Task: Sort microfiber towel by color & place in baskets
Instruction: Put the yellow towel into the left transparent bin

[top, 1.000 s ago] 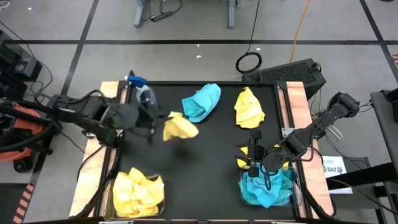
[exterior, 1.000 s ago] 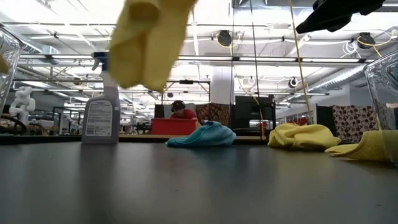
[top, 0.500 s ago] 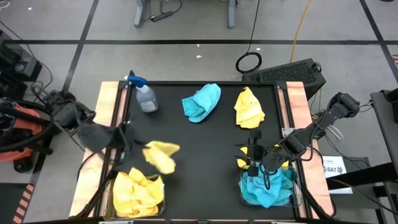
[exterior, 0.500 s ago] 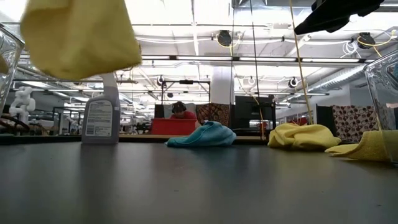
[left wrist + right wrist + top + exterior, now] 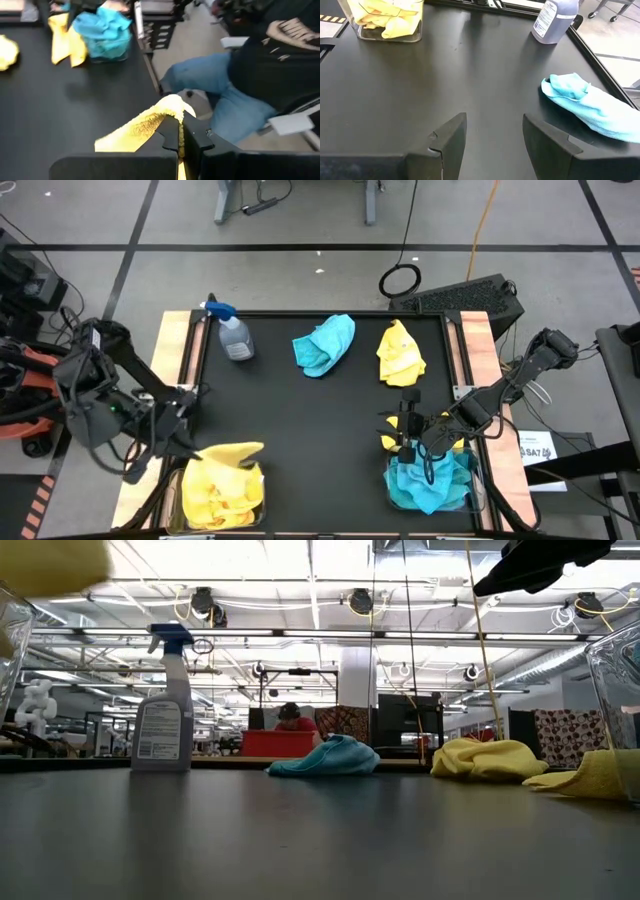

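Left arm: reaches in from the table's left edge; the left gripper (image 5: 196,452) is clamped on a yellow cloth (image 5: 232,453), holding it over the rim of the left basket (image 5: 186,505).
Held cloth, close up: pinched between the two dark fingers (image 5: 170,136) in the left wrist view, hanging off to one side.
Left basket: clear bin at the near left corner, holding a heap of yellow cloths (image 5: 215,492); how many, I cannot tell.
Spray bottle: one (image 5: 233,332), upright at the far left of the mat, standing clear of everything.
Loose cloths on the mat: three. One turquoise cloth (image 5: 325,344) at the far middle, one yellow towel (image 5: 399,353) to its right, one small yellow piece (image 5: 392,438) just beside the right basket.
Right basket: clear bin (image 5: 473,490) at the near right corner, with turquoise cloths (image 5: 430,483) piled in it.
Right arm: the right gripper (image 5: 418,446) hovers over the right basket's far edge, fingers apart, nothing between them.
In the way: nothing lies between the held cloth and the left basket.
Beyond the table: a seated person (image 5: 250,75) in jeans, near edge; another person (image 5: 292,716) far behind.
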